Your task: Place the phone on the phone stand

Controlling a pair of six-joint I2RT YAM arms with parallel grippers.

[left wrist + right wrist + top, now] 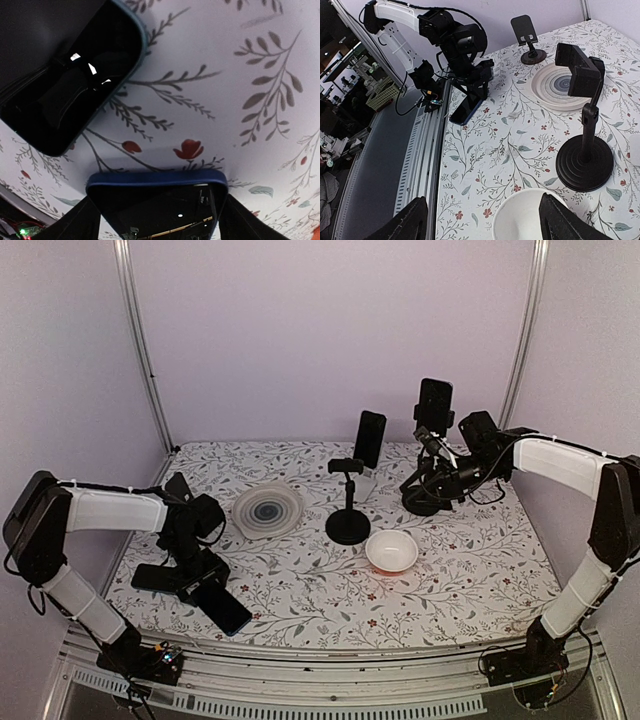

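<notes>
Top view, phone (pixel 232 615): lies flat on the flowered table (pixel 300 585), near the front left corner, well apart from the phone stand (pixel 347 510).
Top view, left gripper (pixel 210 595): lowered onto the phone's back end.
Top view, phone stand: upright mid-table, between the plate (pixel 268 510) and the bowl (pixel 391 551).
Left wrist, fingers (pixel 82 222): one at each long edge of the phone, close against it; whether they clamp it, I cannot tell.
Right wrist, right gripper (pixel 484 202): fingers wide apart, the bowl's rim showing between them; the phone lies far off under the left arm.
</notes>
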